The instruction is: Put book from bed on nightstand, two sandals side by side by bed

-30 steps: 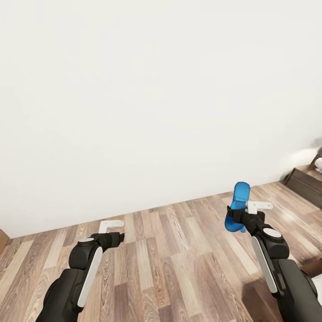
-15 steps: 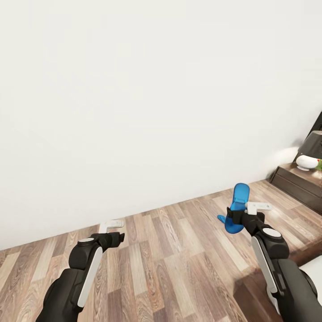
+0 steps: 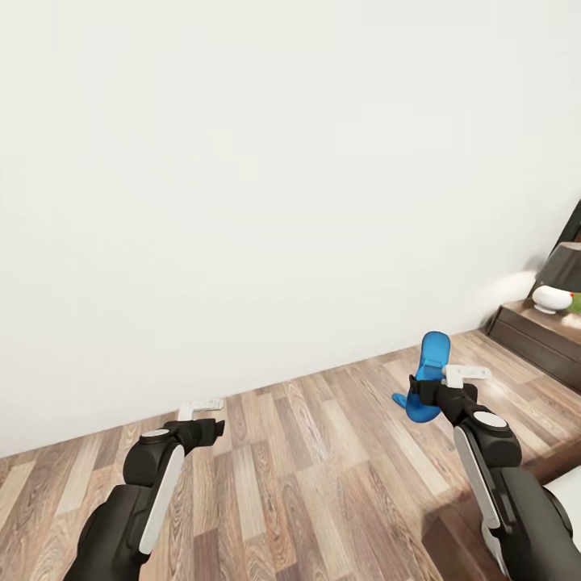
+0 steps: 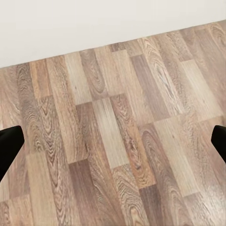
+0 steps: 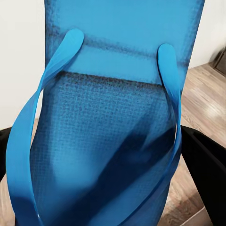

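Head view: right claw (image 3: 430,393) pinching blue sandal (image 3: 430,363); left claw (image 3: 202,418) spread, empty.

Bright blue sandal (image 3: 432,367), brown wood-grain floor (image 3: 323,476), white wall (image 3: 266,186)

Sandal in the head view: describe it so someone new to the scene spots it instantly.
Start at the white wall above the wood-plank floor, then follow the right arm up from the lower right corner. The sandal stands nearly upright, clamped in the right tool. It is the larger bright blue thing among browns, whites and blacks.
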Motion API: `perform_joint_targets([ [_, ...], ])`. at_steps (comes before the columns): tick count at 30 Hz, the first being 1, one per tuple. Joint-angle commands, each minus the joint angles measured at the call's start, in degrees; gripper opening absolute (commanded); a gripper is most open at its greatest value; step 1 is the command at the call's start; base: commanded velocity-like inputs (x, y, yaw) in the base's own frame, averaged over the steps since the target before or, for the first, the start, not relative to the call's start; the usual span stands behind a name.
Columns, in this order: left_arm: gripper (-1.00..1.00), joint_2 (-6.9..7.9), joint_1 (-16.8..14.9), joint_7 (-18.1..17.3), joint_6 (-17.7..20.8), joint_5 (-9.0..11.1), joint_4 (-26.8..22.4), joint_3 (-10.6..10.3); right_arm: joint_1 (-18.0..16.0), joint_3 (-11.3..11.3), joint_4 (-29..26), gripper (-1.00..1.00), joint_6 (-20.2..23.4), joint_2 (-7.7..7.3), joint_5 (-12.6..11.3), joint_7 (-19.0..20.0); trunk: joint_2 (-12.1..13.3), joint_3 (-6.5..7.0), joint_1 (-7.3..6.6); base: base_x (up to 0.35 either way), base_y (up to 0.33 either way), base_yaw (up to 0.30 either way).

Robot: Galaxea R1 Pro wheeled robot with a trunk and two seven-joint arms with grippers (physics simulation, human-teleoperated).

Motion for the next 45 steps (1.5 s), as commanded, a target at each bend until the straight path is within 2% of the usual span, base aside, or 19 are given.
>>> perform_joint_targets([
  [1, 1.0, -0.01, 0.0, 0.5, 0.2, 0.3, -0.1, -0.1, 0.0, 0.1, -0.1, -1.0, 0.3, -0.03, -0.5, -0.4, -0.1, -0.05, 0.01, 0.0, 0.0, 0.0],
  [8, 1.0, -0.07, 0.0, 0.4, 0.1, 0.3, 0.0, -0.5, 0.0, 0.2, -0.1, -1.0, 0.5, -0.03, -0.5, -0.4, -0.1, 0.01, 0.01, 0.177, 0.1, -0.119],
  [16, 1.0, -0.03, 0.0, 0.4, 0.1, 0.2, 0.0, -0.6, 0.0, 0.2, -0.1, -1.0, 0.5, -0.03, -0.5, -0.4, -0.1, 0.17, 0.01, 0.297, 0.129, -0.275],
  [37, 1.0, -0.08, 0.0, 0.3, 0.1, 0.2, 0.0, -0.6, 0.0, 0.3, -0.1, -1.0, 0.5, -0.03, -0.5, -0.4, -0.1, 0.42, 0.01, 0.333, 0.011, -0.284],
  [45, 1.0, -0.12, 0.0, 0.4, 0.1, 0.3, 0.0, -0.6, 0.0, 0.3, -0.1, -1.0, 0.5, -0.03, -0.5, -0.4, -0.1, 0.69, 0.01, 0.264, 0.216, -0.285],
])
